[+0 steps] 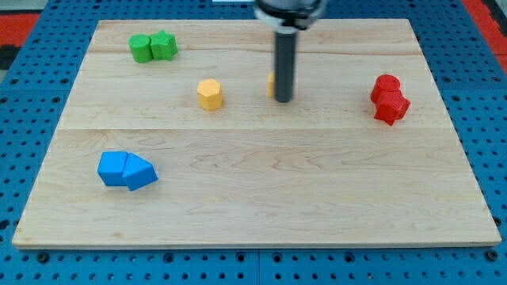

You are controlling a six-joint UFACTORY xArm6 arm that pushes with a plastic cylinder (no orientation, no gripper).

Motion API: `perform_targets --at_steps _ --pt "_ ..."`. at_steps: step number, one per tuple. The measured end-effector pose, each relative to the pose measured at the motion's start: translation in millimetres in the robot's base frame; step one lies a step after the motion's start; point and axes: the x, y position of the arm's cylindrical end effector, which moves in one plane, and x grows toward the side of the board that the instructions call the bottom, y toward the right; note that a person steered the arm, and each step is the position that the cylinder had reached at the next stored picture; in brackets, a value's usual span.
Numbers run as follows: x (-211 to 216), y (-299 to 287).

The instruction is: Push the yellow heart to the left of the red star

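My tip (283, 100) rests on the wooden board (261, 198) right of centre in its upper half. A yellow block (271, 83) is mostly hidden behind the rod; only a sliver shows at the rod's left edge, so its shape cannot be told. Another yellow block (209, 93), roughly hexagonal, sits to the view's left of the tip, apart from it. Two red blocks touch each other at the view's right, one upper (386, 85) and one lower (392, 108); which is the star is unclear. They lie well to the right of the tip.
Two green blocks (153, 47) sit side by side at the board's top left. Two blue blocks (126, 170) touch each other at the lower left. A blue pegboard (32, 95) surrounds the board.
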Motion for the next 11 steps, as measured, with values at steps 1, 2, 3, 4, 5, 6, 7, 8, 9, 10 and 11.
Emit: perform_targets --at_steps 1,2,3,4,5,6,7,8,9,10,11 --pt "3 15" --pt "19 -15" --pt "2 -73" --pt "-29 -74" --pt "-40 -43" --pt "-39 -20" --pt "-31 3" --pt "-21 33" --pt "-12 64" --pt "-3 72" --pt "2 19"
